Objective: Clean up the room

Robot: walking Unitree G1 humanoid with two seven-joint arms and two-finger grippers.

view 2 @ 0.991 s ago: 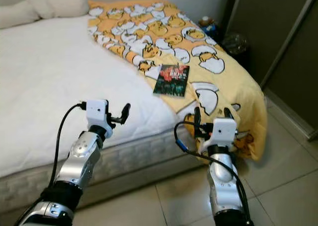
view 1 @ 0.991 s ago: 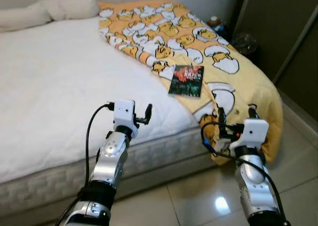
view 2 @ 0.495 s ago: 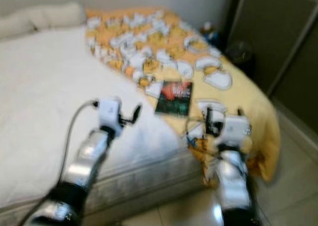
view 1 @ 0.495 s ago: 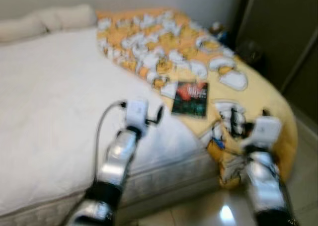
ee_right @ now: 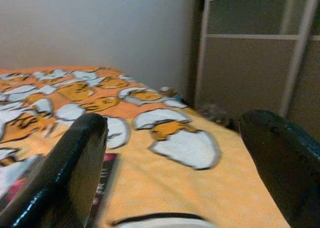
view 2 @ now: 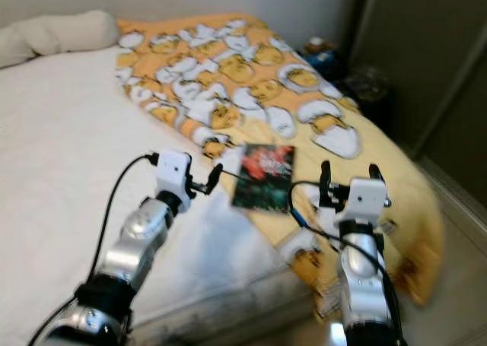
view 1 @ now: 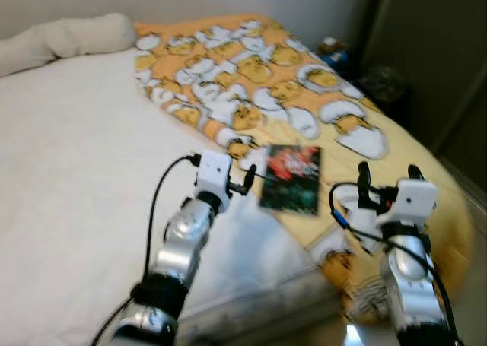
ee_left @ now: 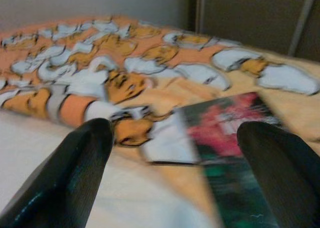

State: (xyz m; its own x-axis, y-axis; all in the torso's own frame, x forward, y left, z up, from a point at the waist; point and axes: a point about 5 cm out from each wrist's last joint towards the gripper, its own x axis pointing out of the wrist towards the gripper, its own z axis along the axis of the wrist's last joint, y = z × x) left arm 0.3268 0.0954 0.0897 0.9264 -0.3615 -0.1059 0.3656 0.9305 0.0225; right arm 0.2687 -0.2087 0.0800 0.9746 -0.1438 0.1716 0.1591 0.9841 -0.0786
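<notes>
Left wrist view: thin dark book with red cover picture (ee_left: 235,133) flat on yellow egg-print soft blanket (view 1: 304,95), just ahead of left gripper (view 1: 247,177), fingers wide apart, empty. Right gripper (view 1: 386,180) wide, empty. Book probably light, stiff; pinch free edge

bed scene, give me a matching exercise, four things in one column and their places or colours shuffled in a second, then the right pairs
Things:
1. book
2. pillow
3. blanket
4. left gripper

Descriptions:
A. white, at the head of the bed
B. orange-yellow with an egg cartoon print
C. open, raised over the mattress beside the book
D. dark cover with red, lying on the blanket

Pairs: 1-D, 2-A, 3-B, 4-C
</notes>
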